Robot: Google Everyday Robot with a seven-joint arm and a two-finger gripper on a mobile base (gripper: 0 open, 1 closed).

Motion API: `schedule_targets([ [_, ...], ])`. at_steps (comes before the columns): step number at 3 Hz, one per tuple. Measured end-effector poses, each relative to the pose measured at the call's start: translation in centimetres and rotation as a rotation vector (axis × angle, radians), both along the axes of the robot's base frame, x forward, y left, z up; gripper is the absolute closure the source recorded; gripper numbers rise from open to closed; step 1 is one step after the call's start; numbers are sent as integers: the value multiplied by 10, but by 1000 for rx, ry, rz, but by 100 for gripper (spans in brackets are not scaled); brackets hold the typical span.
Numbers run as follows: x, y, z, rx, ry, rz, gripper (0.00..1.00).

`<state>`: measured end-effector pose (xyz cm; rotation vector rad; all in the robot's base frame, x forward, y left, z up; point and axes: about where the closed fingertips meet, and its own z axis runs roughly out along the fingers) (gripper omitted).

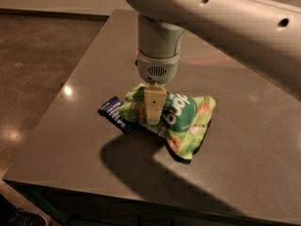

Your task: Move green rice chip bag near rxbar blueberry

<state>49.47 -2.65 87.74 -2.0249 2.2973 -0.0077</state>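
The tool [154, 118] hangs straight down from the arm over the middle of the table [249, 168], open over the crumpled left end of the green chip bag [189, 121]. The bag's far end rests on the table, pointing toward the right. The blue bar [113, 112] lies flat just left of the bag, touching its edge. The table's left edge is near the bar; bare surface spreads right and toward the front edge.

Pale grey tubular arm [235, 18] with 2 small dark holes; round wrist [157, 55] with dotted vent grille; cream gripper [153, 119] down at the green rice chip bag [188, 121].
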Motion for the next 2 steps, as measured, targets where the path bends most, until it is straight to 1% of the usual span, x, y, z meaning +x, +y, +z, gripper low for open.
schedule_targets([
  [1, 1, 1, 0, 4, -5, 1, 0],
  [2, 1, 1, 0, 4, -5, 1, 0],
])
